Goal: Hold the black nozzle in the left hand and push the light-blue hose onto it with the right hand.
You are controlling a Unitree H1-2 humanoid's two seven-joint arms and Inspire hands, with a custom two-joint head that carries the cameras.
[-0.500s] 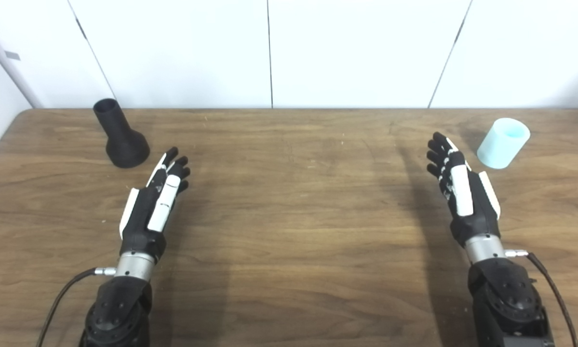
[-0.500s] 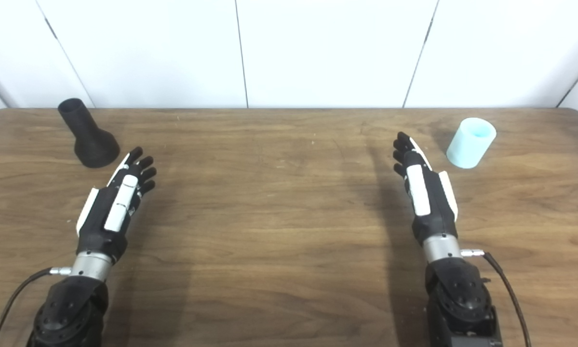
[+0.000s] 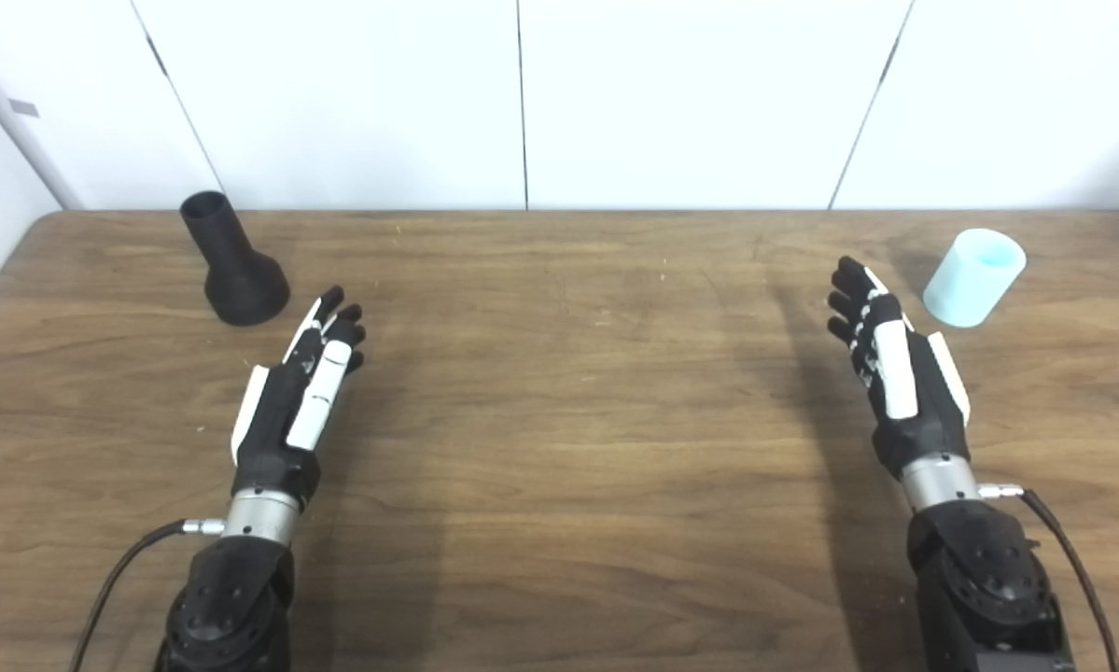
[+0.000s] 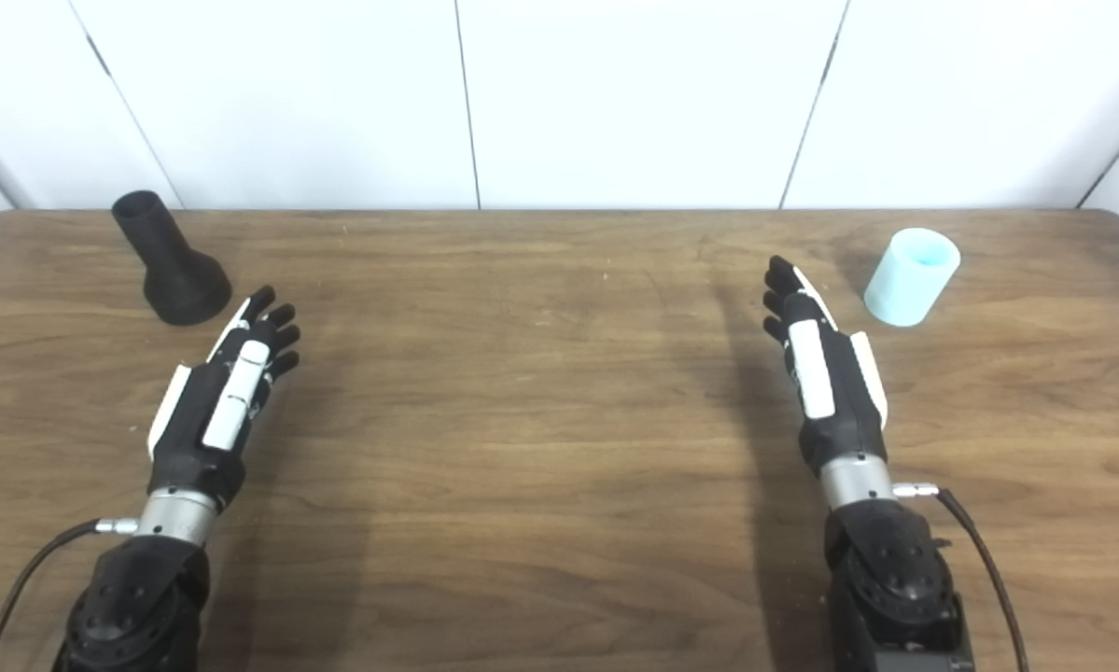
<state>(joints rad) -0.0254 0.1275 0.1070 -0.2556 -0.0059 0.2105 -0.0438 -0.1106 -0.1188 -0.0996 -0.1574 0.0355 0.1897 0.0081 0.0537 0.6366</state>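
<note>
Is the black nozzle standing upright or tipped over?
Upright: the black nozzle stands on its wide flared base on the table, narrow open end up.

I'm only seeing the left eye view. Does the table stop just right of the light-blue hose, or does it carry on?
Observer: In the right eye view the table carries on past the light-blue hose to a rounded far-right corner.
Operator: So is the hose close to that corner?
Observer: No, it stands nearer the open right robot hand than the corner.
</note>
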